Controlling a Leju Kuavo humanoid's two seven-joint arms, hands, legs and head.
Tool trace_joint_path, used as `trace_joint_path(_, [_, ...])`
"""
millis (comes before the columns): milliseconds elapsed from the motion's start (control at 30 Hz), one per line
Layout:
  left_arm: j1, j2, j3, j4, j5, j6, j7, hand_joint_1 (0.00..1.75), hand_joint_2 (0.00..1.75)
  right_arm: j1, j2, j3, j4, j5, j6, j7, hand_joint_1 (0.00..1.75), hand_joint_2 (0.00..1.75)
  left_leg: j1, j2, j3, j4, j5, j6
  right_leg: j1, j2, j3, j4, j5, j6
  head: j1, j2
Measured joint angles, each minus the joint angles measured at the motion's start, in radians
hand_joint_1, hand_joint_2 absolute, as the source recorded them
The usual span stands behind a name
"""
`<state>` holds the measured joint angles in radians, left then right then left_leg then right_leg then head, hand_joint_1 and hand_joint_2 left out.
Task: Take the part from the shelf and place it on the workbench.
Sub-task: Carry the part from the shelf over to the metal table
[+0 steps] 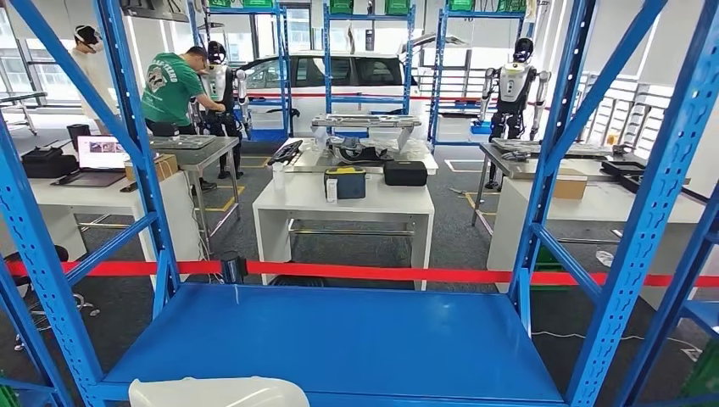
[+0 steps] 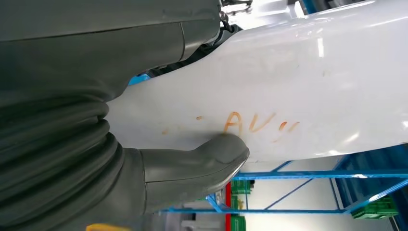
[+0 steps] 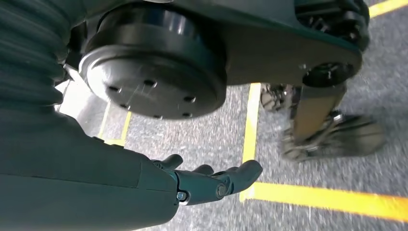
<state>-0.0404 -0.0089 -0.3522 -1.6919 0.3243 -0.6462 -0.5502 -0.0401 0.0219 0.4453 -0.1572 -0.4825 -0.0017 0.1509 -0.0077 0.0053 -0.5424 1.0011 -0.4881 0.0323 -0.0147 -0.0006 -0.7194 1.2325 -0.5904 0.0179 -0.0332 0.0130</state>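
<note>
Gripping the white part in my left robot hand, right robot hand hanging open and empty, I judge the pickup from the shelf done and the bench placement left.

Tape: red, stretched across behind the rack.
Table: white, carrying a blue-yellow case beside a black case.
Laptop: open on the left desk.
Car: white, far back.
Person: green shirt, bending.
</note>
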Motion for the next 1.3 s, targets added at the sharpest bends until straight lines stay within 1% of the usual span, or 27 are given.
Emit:
trace_joint_path(33, [0.000, -0.006, 0.000, 0.006, 0.003, -0.002, 0.006, 1.54, 1.75, -0.001, 0.002, 0.000, 0.000, 0.000, 0.002, -0.005, 0.00, 1.75, -0.002, 0.001, -0.016, 0.002, 0.013, 0.001, 0.001, 0.000, -0.006, 0.054, -0.019, -0.001, 0.000, 0.000])
trace_joint_path(67, [0.000, -0.010, 0.000, 0.011, 0.005, -0.002, 0.011, 1.54, 1.75, -0.001, 0.002, 0.000, 0.000, 0.002, 0.005, -0.007, 0.00, 1.75, -0.004, 0.001, -0.033, 0.005, 0.025, 0.001, 0.003, 0.000, 0.002, 0.083, -0.012, -0.003, 0.000, 0.000])
trace_joint_path(100, [0.001, -0.013, 0.000, 0.013, 0.006, -0.002, 0.015, 1.54, 1.75, -0.001, 0.003, 0.000, 0.000, 0.006, 0.009, -0.008, 0.00, 1.75, -0.005, 0.001, -0.052, 0.009, 0.037, 0.000, 0.006, 0.000, 0.028, 0.077, 0.013, -0.007, 0.000, 0.000])
trace_joint_path(167, [0.006, -0.016, 0.002, 0.014, 0.006, 0.000, 0.021, 1.54, 1.75, -0.001, 0.004, 0.000, 0.000, 0.014, 0.016, -0.008, 0.00, 1.75, -0.006, 0.001, -0.083, 0.020, 0.055, -0.004, 0.013, 0.000, 0.129, -0.033, 0.054, -0.016, 0.001, 0.000])
trace_joint_path(233, [0.016, -0.018, 0.006, 0.012, 0.006, 0.004, 0.022, 1.54, 1.75, -0.004, 0.006, 0.000, 0.000, 0.018, 0.017, -0.006, 0.00, 1.75, -0.007, 0.003, -0.099, 0.030, 0.070, -0.013, 0.020, 0.001, 0.226, -0.172, 0.037, -0.026, 0.001, 0.000])
trace_joint_path(300, [0.028, -0.020, 0.013, 0.008, 0.002, 0.009, 0.021, 1.54, 1.75, -0.006, 0.010, 0.000, 0.000, 0.019, 0.016, 0.003, 0.00, 1.75, -0.006, 0.005, -0.103, 0.029, 0.087, -0.024, 0.025, 0.001, 0.252, -0.227, 0.023, -0.036, 0.001, 0.000])
trace_joint_path(367, [0.038, -0.021, 0.020, 0.004, -0.001, 0.014, 0.018, 1.54, 1.75, -0.005, 0.016, 0.000, 0.000, 0.019, 0.016, 0.013, 0.00, 1.75, -0.004, 0.003, -0.110, 0.030, 0.091, -0.036, 0.021, -0.003, 0.238, -0.232, 0.043, -0.049, 0.002, 0.000])
trace_joint_path(400, [0.041, -0.021, 0.023, 0.002, -0.001, 0.016, 0.017, 1.54, 1.75, -0.006, 0.017, 0.000, 0.000, 0.020, 0.015, 0.016, 0.00, 1.75, -0.003, 0.000, -0.119, 0.045, 0.068, -0.042, 0.018, -0.005, 0.227, -0.235, 0.057, -0.056, 0.001, 0.000])
trace_joint_path(500, [0.049, -0.021, 0.035, -0.002, -0.001, 0.019, 0.016, 1.54, 1.75, -0.008, 0.020, 0.000, 0.000, 0.021, 0.015, 0.013, 0.00, 1.75, 0.006, -0.005, -0.155, 0.196, -0.076, -0.061, 0.016, -0.010, 0.183, -0.235, 0.095, -0.065, -0.002, 0.000])
trace_joint_path(533, [0.054, -0.021, 0.040, -0.003, -0.001, 0.020, 0.015, 1.54, 1.75, -0.008, 0.020, 0.000, 0.000, 0.023, 0.016, 0.008, 0.00, 1.75, 0.009, -0.005, -0.161, 0.255, -0.102, -0.066, 0.016, -0.011, 0.166, -0.232, 0.107, -0.064, -0.002, 0.000])
trace_joint_path(567, [0.059, -0.022, 0.044, -0.004, -0.001, 0.020, 0.014, 1.54, 1.75, -0.008, 0.021, 0.000, 0.000, 0.026, 0.017, 0.003, 0.00, 1.75, 0.012, -0.005, -0.157, 0.291, -0.101, -0.069, 0.016, -0.012, 0.148, -0.229, 0.118, -0.062, -0.003, 0.000])
trace_joint_path(600, [0.064, -0.022, 0.048, -0.005, 0.000, 0.020, 0.014, 1.54, 1.75, -0.008, 0.021, 0.001, 0.000, 0.028, 0.017, 0.000, 0.00, 1.75, 0.015, -0.005, -0.139, 0.297, -0.082, -0.071, 0.016, -0.013, 0.130, -0.225, 0.130, -0.059, -0.003, 0.000])
trace_joint_path(667, [0.068, -0.022, 0.052, -0.008, 0.000, 0.020, 0.013, 1.54, 1.75, -0.009, 0.021, 0.001, 0.000, 0.029, 0.017, -0.002, 0.00, 1.75, 0.020, -0.005, -0.048, 0.202, -0.042, -0.074, 0.015, -0.014, 0.099, -0.215, 0.151, -0.052, -0.003, 0.000])
trace_joint_path(733, [0.070, -0.024, 0.054, -0.013, 0.000, 0.020, 0.013, 1.54, 1.75, -0.010, 0.021, 0.001, 0.000, 0.030, 0.017, -0.004, 0.00, 1.75, 0.018, -0.009, 0.052, 0.059, -0.056, -0.067, 0.015, -0.013, 0.080, -0.209, 0.171, -0.040, -0.003, 0.000])
trace_joint_path(767, [0.071, -0.025, 0.055, -0.015, 0.000, 0.020, 0.012, 1.54, 1.75, -0.011, 0.021, 0.001, 0.000, 0.030, 0.017, -0.005, 0.00, 1.75, 0.015, -0.011, 0.076, 0.019, -0.070, -0.061, 0.014, -0.012, 0.076, -0.208, 0.181, -0.035, -0.002, 0.000])
trace_joint_path(833, [0.074, -0.026, 0.058, -0.017, 0.000, 0.021, 0.011, 1.54, 1.75, -0.011, 0.023, 0.001, 0.000, 0.033, 0.019, -0.009, 0.00, 1.75, 0.008, -0.012, 0.072, 0.000, -0.065, -0.040, 0.010, -0.011, 0.072, -0.213, 0.201, -0.020, -0.002, 0.000])
trace_joint_path(867, [0.074, -0.028, 0.060, -0.017, -0.002, 0.023, 0.011, 1.54, 1.75, -0.010, 0.023, 0.002, 0.000, 0.036, 0.021, -0.012, 0.00, 1.75, 0.007, -0.010, 0.064, -0.001, -0.055, -0.029, 0.007, -0.009, 0.067, -0.210, 0.198, -0.014, -0.002, 0.000])
trace_joint_path(900, [0.074, -0.030, 0.061, -0.017, -0.004, 0.025, 0.010, 1.54, 1.75, -0.010, 0.024, 0.003, 0.000, 0.039, 0.024, -0.014, 0.00, 1.75, 0.007, -0.008, 0.053, -0.003, -0.043, -0.018, 0.005, -0.008, 0.058, -0.194, 0.176, -0.008, -0.002, 0.000])
trace_joint_path(1000, [0.074, -0.041, 0.068, -0.020, -0.011, 0.030, 0.010, 1.54, 1.75, -0.018, 0.025, 0.007, 0.000, 0.049, 0.031, -0.004, 0.00, 1.75, 0.005, -0.003, 0.007, -0.002, -0.003, 0.000, 0.003, -0.005, 0.016, -0.045, 0.025, -0.002, 0.000, 0.000])
trace_joint_path(1033, [0.074, -0.044, 0.070, -0.020, -0.011, 0.031, 0.013, 1.54, 1.75, -0.023, 0.025, 0.009, 0.000, 0.051, 0.031, 0.002, 0.00, 1.75, 0.003, -0.002, -0.010, -0.001, 0.011, 0.001, 0.004, -0.004, 0.007, 0.016, -0.007, -0.003, 0.000, 0.000])
trace_joint_path(1067, [0.074, -0.046, 0.071, -0.021, -0.010, 0.030, 0.018, 1.54, 1.75, -0.027, 0.025, 0.011, 0.000, 0.050, 0.028, 0.007, 0.00, 1.75, 0.001, -0.001, -0.029, 0.001, 0.025, 0.001, 0.005, -0.004, 0.008, 0.061, -0.013, -0.004, 0.001, 0.000])
trace_joint_path(1100, [0.074, -0.048, 0.071, -0.021, -0.007, 0.029, 0.024, 1.54, 1.75, -0.030, 0.025, 0.012, 0.000, 0.048, 0.024, 0.012, 0.00, 1.75, -0.001, -0.001, -0.049, 0.005, 0.039, 0.001, 0.006, -0.003, 0.023, 0.077, 0.004, -0.006, 0.001, 0.000])
trace_joint_path(1133, [0.072, -0.049, 0.071, -0.021, -0.002, 0.027, 0.029, 1.54, 1.75, -0.031, 0.023, 0.012, 0.000, 0.042, 0.019, 0.016, 0.00, 1.75, -0.001, 0.000, -0.070, 0.010, 0.052, 0.000, 0.009, -0.003, 0.056, 0.057, 0.033, -0.010, 0.001, 0.000])
trace_joint_path(1167, [0.070, -0.051, 0.071, -0.021, 0.004, 0.024, 0.033, 1.54, 1.75, -0.031, 0.021, 0.012, 0.000, 0.034, 0.015, 0.020, 0.00, 1.75, -0.001, -0.001, -0.088, 0.016, 0.064, -0.002, 0.011, -0.003, 0.107, 0.004, 0.056, -0.013, 0.001, 0.000])
trace_joint_path(1233, [0.059, -0.055, 0.071, -0.019, 0.020, 0.016, 0.041, 1.54, 1.75, -0.030, 0.014, 0.009, 0.000, 0.013, 0.006, 0.032, 0.00, 1.75, -0.003, -0.001, -0.114, 0.027, 0.083, -0.010, 0.018, -0.003, 0.218, -0.145, 0.044, -0.022, 0.002, 0.000])
trace_joint_path(1267, [0.051, -0.057, 0.070, -0.017, 0.028, 0.011, 0.046, 1.54, 1.75, -0.030, 0.012, 0.007, 0.000, 0.003, 0.003, 0.037, 0.00, 1.75, -0.002, -0.001, -0.120, 0.029, 0.092, -0.016, 0.021, -0.002, 0.250, -0.200, 0.027, -0.026, 0.001, 0.000])
trace_joint_path(1300, [0.042, -0.059, 0.068, -0.012, 0.036, 0.006, 0.053, 1.54, 1.75, -0.029, 0.010, 0.003, 0.000, -0.006, -0.001, 0.041, 0.00, 1.75, -0.002, 0.000, -0.122, 0.028, 0.102, -0.022, 0.024, -0.002, 0.263, -0.230, 0.015, -0.030, 0.001, 0.000])
